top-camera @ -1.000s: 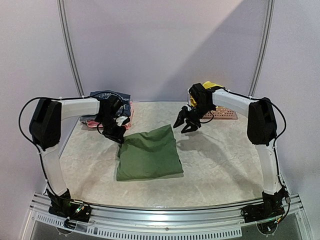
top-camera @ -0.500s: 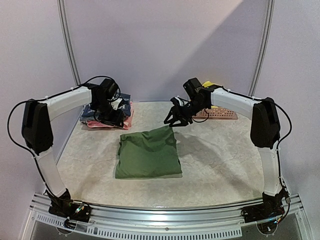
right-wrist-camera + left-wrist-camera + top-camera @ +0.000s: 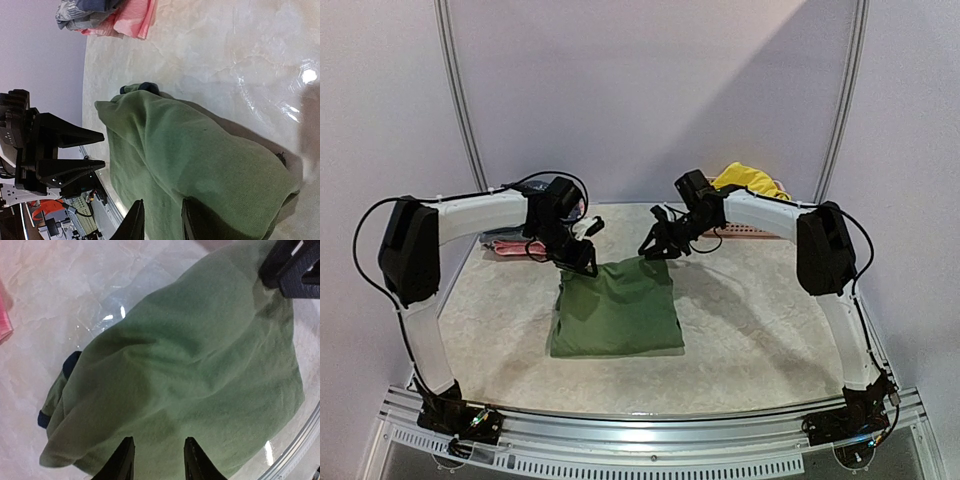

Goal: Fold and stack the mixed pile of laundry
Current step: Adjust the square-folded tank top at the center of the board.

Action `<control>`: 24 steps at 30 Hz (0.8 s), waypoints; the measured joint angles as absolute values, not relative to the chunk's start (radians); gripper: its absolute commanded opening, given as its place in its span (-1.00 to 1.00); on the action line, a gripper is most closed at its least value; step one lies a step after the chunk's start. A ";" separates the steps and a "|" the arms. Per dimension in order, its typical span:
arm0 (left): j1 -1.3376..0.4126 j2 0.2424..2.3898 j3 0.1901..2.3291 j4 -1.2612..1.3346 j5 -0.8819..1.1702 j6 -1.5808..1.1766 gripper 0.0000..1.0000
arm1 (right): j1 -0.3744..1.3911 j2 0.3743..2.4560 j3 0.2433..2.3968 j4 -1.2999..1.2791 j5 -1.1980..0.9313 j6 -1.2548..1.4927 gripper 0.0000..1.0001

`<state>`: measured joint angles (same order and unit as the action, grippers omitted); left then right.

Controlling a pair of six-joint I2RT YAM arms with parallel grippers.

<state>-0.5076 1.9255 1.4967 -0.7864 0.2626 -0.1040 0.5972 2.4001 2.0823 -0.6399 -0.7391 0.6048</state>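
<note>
Item: olive-green shirt (image 3: 617, 310), folded, frame centre, extending toward the bottom edge from both pincers. Left gripper (image 3: 582, 262) over its upper-left corner, right gripper (image 3: 654, 250) over its upper-right. I read both sets of jaws as parted and empty. Yellow shorts (image 3: 750, 180) at upper right.

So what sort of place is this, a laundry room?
Probably a robotics test booth, not a laundry: a left arm and a right arm are bolted to a metal rail at the table edge, plain walls close it in, and a folded green shirt lies on the table.
</note>
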 measured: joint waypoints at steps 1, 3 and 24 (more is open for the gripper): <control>-0.508 1.942 1.502 -0.785 0.267 -0.104 -0.34 | 0.597 2.408 2.082 -0.640 -0.739 0.604 -0.49; -0.507 1.982 1.520 -0.777 0.276 -0.103 -0.34 | 0.595 2.426 2.082 -0.639 -0.739 0.605 -0.50; -0.398 2.141 1.570 -0.714 0.356 -0.108 -0.36 | 0.545 2.560 2.103 -0.586 -0.750 0.646 -0.55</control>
